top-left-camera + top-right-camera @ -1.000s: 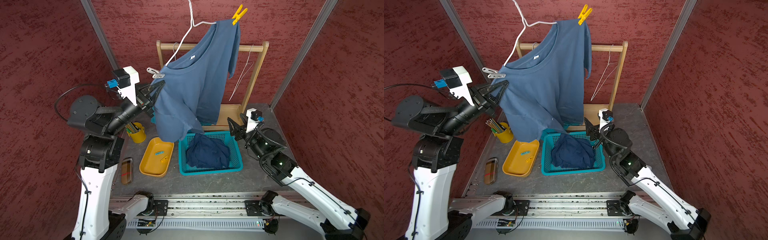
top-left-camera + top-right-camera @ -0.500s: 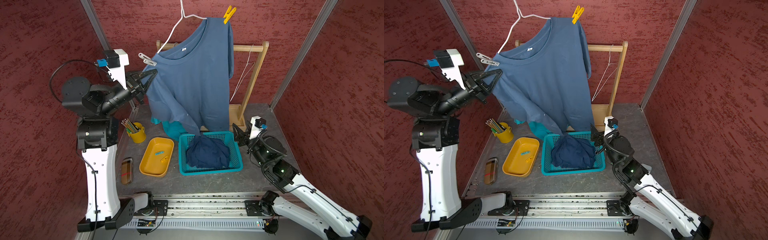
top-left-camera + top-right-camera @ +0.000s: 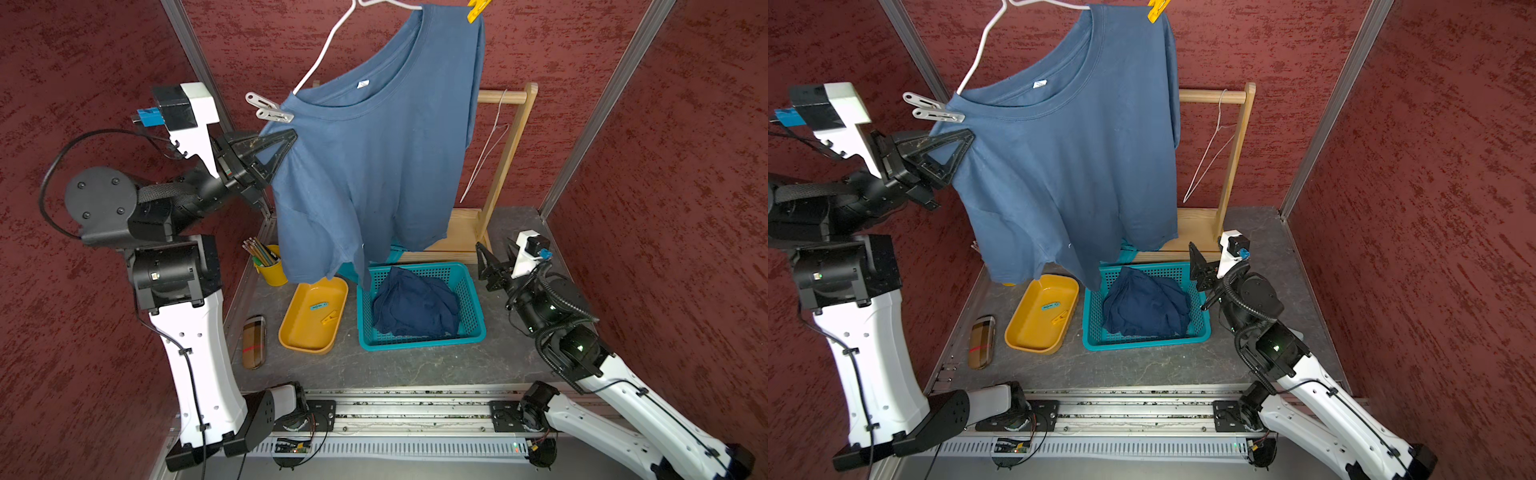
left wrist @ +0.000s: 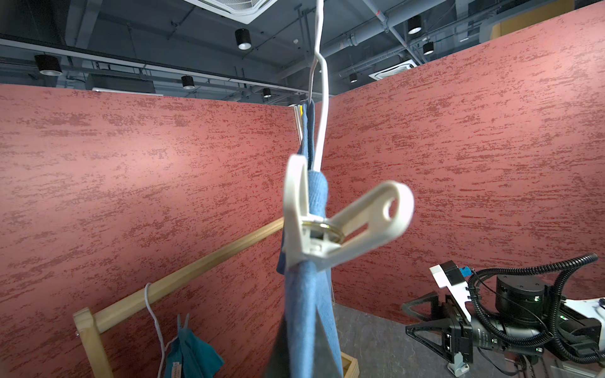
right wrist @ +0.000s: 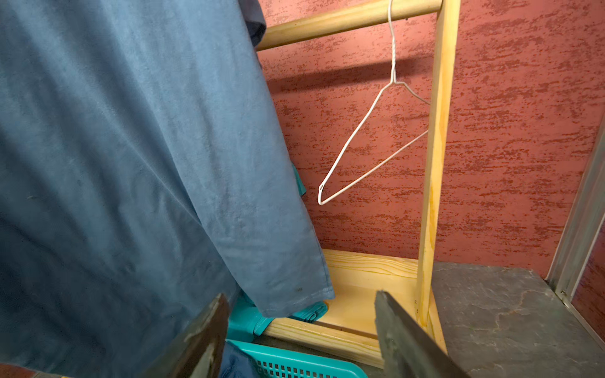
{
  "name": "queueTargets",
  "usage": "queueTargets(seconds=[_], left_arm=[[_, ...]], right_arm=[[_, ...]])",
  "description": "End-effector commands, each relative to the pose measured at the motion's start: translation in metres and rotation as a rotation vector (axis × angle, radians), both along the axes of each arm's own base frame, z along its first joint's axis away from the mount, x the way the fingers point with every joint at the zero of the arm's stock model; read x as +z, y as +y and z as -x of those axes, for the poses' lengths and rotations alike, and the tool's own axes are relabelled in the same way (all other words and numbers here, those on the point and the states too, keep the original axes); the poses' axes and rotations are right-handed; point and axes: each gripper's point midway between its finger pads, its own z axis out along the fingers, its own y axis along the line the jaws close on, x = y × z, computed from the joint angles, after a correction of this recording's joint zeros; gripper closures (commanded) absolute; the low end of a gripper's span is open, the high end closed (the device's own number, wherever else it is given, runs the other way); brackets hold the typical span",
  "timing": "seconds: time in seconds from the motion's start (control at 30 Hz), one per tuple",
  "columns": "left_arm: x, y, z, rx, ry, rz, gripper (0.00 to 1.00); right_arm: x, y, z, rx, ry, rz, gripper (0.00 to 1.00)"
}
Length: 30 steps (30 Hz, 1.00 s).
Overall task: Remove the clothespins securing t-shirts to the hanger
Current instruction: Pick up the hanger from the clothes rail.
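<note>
A slate blue t-shirt (image 3: 374,166) (image 3: 1067,166) hangs tilted on a white wire hanger (image 3: 328,45), lifted clear of the rack. A pale grey clothespin (image 3: 268,110) (image 4: 327,225) clips its lower shoulder; a yellow clothespin (image 3: 476,9) clips the upper one. Just below the grey pin, my left gripper (image 3: 286,141) (image 4: 304,360) is shut on the shirt's shoulder fabric. My right gripper (image 3: 484,266) (image 5: 301,333) stands open and holds nothing, low beside the teal basket (image 3: 473,299), which contains a navy t-shirt (image 3: 415,303). A teal t-shirt (image 5: 248,320) hangs from the rack behind the basket.
A yellow tray (image 3: 291,332) holds a yellow clothespin (image 3: 330,318) and a small teal one (image 3: 316,306). The wooden rack (image 3: 507,97) at the back carries a bare wire hanger (image 3: 486,153). A yellow pencil cup (image 3: 270,266) and a brown case (image 3: 253,340) sit at the left.
My left arm has raised the shirt and hanger higher and drawn them to the left. The right gripper has drifted slightly right and stayed open.
</note>
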Motion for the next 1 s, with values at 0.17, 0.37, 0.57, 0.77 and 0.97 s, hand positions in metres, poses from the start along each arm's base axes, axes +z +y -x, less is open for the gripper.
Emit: queueTargets(seconds=[0.17, 0.37, 0.57, 0.77, 0.97], left_arm=[[-0.015, -0.006, 0.002, -0.079, 0.017, -0.046, 1.0], [-0.082, -0.018, -0.022, -0.234, 0.137, -0.119, 1.0], [-0.15, -0.043, -0.031, -0.363, 0.238, -0.177, 1.0], [-0.21, -0.068, -0.038, -0.459, 0.353, -0.191, 1.0], [-0.258, -0.084, -0.054, -0.445, 0.433, -0.206, 1.0]], right_arm=[[0.018, -0.011, 0.008, -0.021, -0.013, -0.008, 0.27], [0.035, -0.009, 0.017, 0.024, -0.036, -0.009, 0.27], [0.094, 0.0, 0.033, 0.113, -0.13, 0.024, 0.27], [0.14, 0.031, 0.029, 0.23, -0.153, 0.114, 0.27], [0.142, 0.075, 0.013, 0.373, -0.144, 0.08, 0.28]])
